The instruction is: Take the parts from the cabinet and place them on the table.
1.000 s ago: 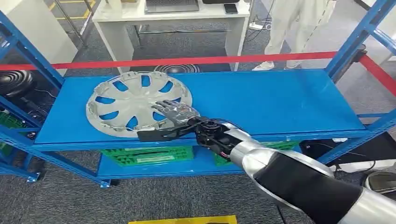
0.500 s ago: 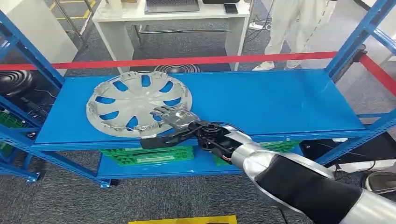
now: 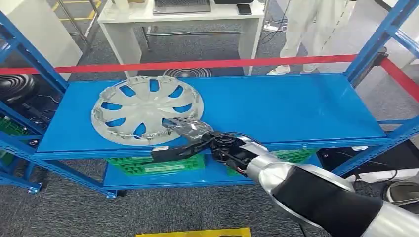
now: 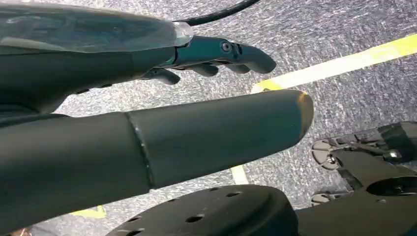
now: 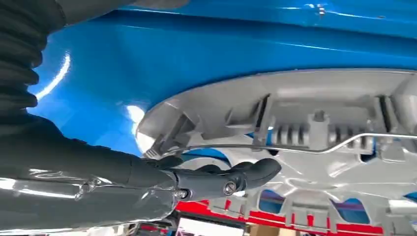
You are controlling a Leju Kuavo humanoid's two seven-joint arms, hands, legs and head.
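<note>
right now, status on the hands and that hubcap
Right hand fingers over hubcap near rim, thumb below shelf edge, not lifted. Left hand empty, hanging. Nothing blocking.

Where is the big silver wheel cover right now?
The wheel cover lies on the left part of the blue shelf in the head view, with the right robot hand at its near edge.

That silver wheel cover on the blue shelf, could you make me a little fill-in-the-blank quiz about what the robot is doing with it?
1. The wheel cover lies on the ___ shelf of the rack.
2. The robot reaches for it with its ___ hand.
3. That hand's fingers sit at the cover's ___, nearest the robot.
4. On the shelf below stand ___ crates.

Missing words: blue; right; rim; green
</note>
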